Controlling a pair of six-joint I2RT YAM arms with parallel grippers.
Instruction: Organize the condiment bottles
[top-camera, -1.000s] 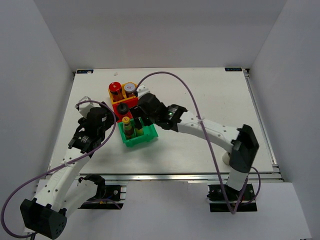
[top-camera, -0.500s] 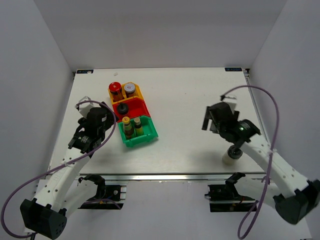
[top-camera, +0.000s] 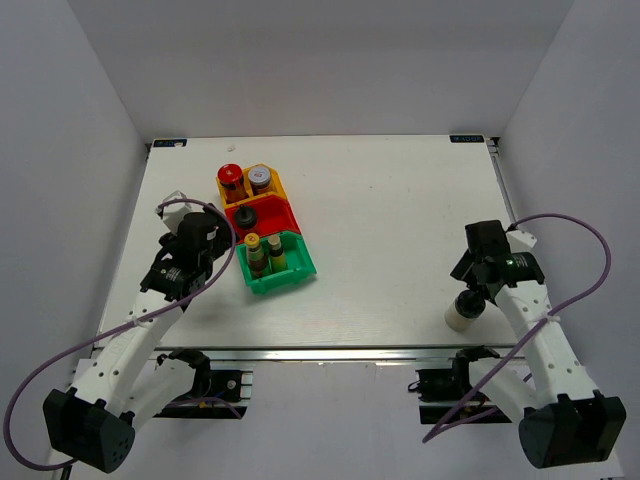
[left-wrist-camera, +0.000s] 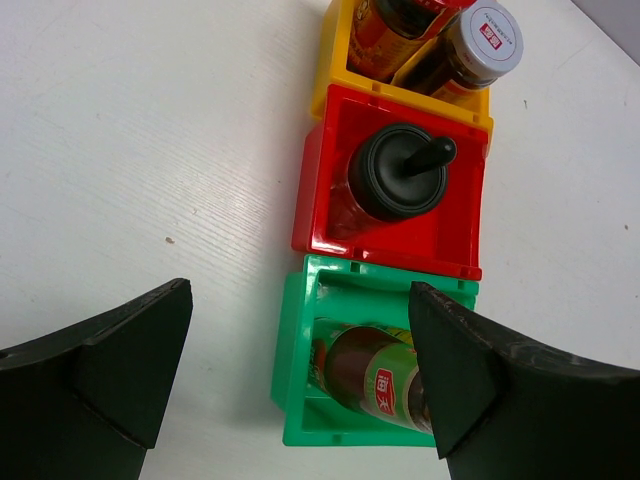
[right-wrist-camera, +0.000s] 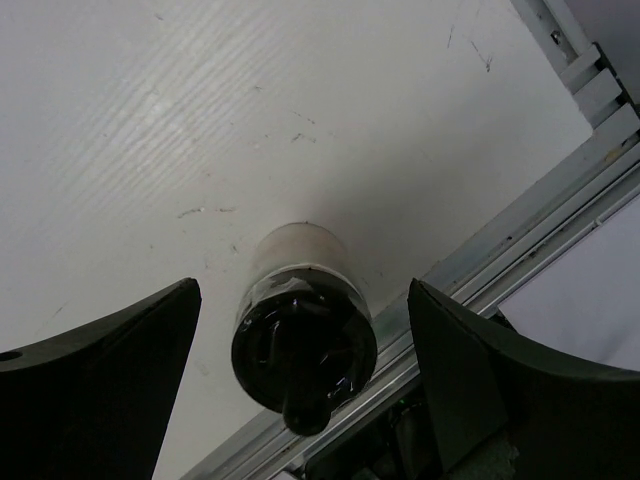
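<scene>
Three bins stand in a row. The yellow bin (top-camera: 277, 189) holds the red-capped jar (top-camera: 231, 174) and the silver-capped jar (top-camera: 260, 178). The red bin (top-camera: 274, 213) holds one black-lidded jar (top-camera: 246, 216), which also shows in the left wrist view (left-wrist-camera: 396, 178). The green bin (top-camera: 296, 268) holds both slim yellow-capped bottles (top-camera: 264, 249). The other black-lidded jar (top-camera: 462, 312) stands upright by the table's front right edge. My right gripper (top-camera: 478, 272) is open just above it, and the jar (right-wrist-camera: 303, 345) shows between its fingers. My left gripper (top-camera: 207, 243) is open and empty, left of the bins.
The metal rail of the table's front edge (right-wrist-camera: 500, 270) runs right next to the loose jar. The white walls close in the table at the back and on both sides.
My right arm has swung from the bins across to the front right and now hangs over the loose black-lidded jar. The left arm has barely moved.
</scene>
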